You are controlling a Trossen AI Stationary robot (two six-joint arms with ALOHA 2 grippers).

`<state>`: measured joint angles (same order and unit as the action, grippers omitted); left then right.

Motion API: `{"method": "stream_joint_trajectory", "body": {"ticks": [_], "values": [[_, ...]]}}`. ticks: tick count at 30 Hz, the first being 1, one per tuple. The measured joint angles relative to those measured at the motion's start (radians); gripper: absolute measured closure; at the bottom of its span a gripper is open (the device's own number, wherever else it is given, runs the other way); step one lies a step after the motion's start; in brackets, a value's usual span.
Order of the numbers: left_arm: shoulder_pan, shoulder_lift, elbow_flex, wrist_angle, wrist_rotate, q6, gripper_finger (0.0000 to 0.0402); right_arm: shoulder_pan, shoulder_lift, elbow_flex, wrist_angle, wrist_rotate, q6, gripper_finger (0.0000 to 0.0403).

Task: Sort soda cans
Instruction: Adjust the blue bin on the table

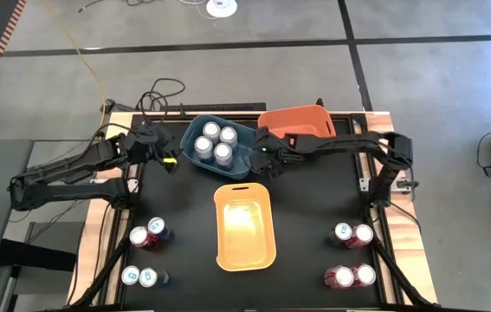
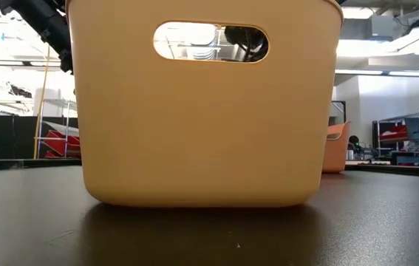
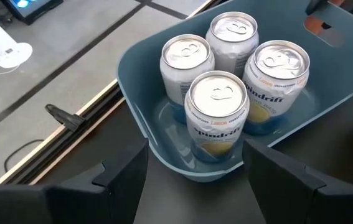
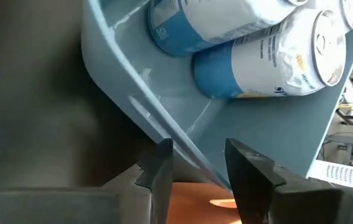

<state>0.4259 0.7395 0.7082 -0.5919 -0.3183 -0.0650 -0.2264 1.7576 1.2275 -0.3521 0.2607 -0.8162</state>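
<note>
Four white soda cans with blue marks [image 3: 216, 115] stand in the blue bin [image 1: 195, 130] at the table's far middle. My left gripper [image 3: 196, 177] is open and low at the bin's left corner, with its fingers on either side of that corner. My right gripper [image 4: 196, 165] is open at the bin's right end, astride the rim. More cans stand in pairs on the table: a red and a blue one [image 1: 148, 232] and two [image 1: 139, 277] at the left, two [image 1: 353, 234] and two red ones [image 1: 353, 276] at the right. My right gripper comes level from the table's right at the blue bin's right end rim [image 4: 164, 134]. One finger [image 4: 157, 171] stands outside the wall and the other [image 4: 251, 171] over the inside. I cannot tell whether they touch the rim.
An orange bin [image 1: 295, 121] sits right behind the blue bin's right end, close to my right gripper. A yellow bin [image 1: 245, 227] stands at the table's middle and fills the low view [image 2: 202, 111]. Bare black tabletop lies on both sides of the yellow bin.
</note>
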Motion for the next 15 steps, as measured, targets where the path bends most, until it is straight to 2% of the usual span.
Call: {"method": "stream_joint_trajectory", "body": {"ticks": [9, 15], "values": [[0.000, 0.000, 0.000, -0.003, 0.000, 0.015, 0.0148, 0.034, -0.030, 0.002, -0.070, -0.002, 0.075, 0.0318], [0.000, 0.000, 0.000, -0.003, 0.000, 0.014, 0.0148, 0.107, -0.032, 0.002, -0.087, -0.001, 0.148, 0.0330]]}}
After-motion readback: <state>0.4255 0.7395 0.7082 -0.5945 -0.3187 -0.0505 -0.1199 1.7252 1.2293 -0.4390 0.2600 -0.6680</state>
